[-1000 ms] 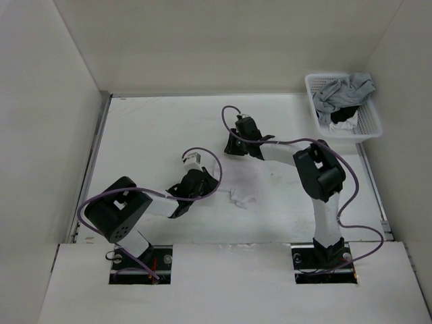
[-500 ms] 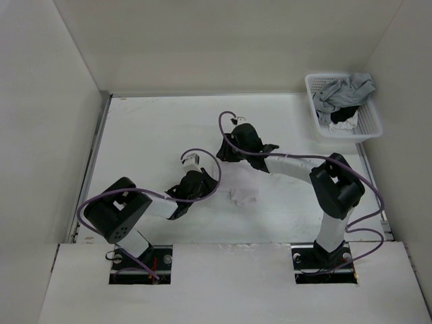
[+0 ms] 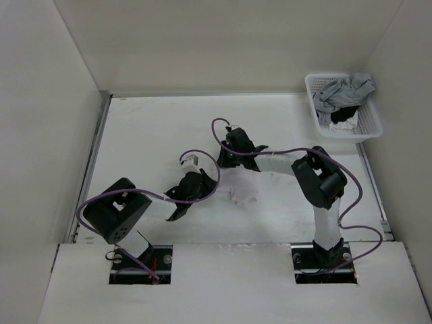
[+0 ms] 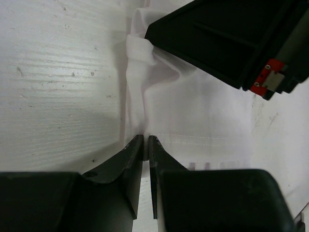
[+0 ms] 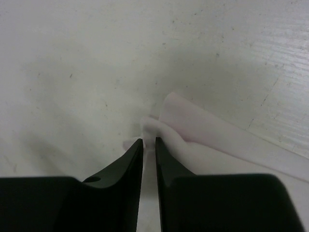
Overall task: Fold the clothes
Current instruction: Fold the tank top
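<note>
1. Because folding needs a flat surface, you are working at the middle of the wide white counter (image 3: pixel 148 135), where both arms can reach.
2. You have the white plastic lattice basket (image 3: pixel 312 100) at the far right corner, well apart from the work. A crumpled grey garment (image 3: pixel 344 89) and a small black garment (image 3: pixel 351 111) lie in it, seemingly parked out of the arms' way.
3. Your task piece, the thin soft white cloth garment (image 3: pixel 244 187), lies bunched on the counter between the two claws. It is rumpled rather than flat, so I judge you are gathering an edge to spread or turn it.
4. Your left claw (image 4: pixel 145 139) sits low to the counter, clenched on a raised ridge at the garment's edge with its jaws almost touching. It is probably anchoring that side.
5. Your right claw (image 5: pixel 148 141) is just beyond it, jaws drawn nearly together on a small fold of the cloth. It looks to be grasping that fold, likely so that you hold one edge at two places.
6. From above, white cloth on the white counter makes the garment's outline hard to trace, and you cannot pick out its straps.
7. In the left wrist view the right claw's black body cuts off the garment's far part.
8. You cannot see how much cloth lies between the right jaws.
</note>
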`<act>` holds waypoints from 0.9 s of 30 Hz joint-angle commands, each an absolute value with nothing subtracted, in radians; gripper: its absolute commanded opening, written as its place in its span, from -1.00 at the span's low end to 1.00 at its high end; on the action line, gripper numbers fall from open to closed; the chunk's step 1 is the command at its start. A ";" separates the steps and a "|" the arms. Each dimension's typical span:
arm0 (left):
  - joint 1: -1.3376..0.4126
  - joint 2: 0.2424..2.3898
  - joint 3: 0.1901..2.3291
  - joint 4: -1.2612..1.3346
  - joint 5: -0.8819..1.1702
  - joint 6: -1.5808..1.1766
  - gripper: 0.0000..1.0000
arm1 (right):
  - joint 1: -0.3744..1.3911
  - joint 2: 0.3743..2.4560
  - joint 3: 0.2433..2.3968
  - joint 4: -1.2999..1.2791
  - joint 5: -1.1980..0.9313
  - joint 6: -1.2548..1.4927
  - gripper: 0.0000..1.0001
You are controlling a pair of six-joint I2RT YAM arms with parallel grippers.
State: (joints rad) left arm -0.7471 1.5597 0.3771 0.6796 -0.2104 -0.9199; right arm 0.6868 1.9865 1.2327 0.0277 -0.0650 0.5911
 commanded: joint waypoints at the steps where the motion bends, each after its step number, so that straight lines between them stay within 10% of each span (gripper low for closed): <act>1: -0.751 1.534 0.351 0.736 -0.213 -0.934 -0.81 | 0.680 2.016 1.298 0.028 -0.084 0.601 -0.67; 19: -0.766 1.480 0.301 0.762 -0.218 -0.974 -0.82 | 0.630 2.123 1.451 0.049 -0.074 0.730 -0.89; 27: -0.786 1.356 0.267 0.707 -0.278 -0.983 -0.56 | 0.620 2.030 1.408 0.123 -0.087 0.744 -0.46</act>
State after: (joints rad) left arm -0.7803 1.4204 0.2886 0.7052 -0.2352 -0.9680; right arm 0.6224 2.1132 1.4128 0.0406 -0.0792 0.7391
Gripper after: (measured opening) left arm 0.209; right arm 0.246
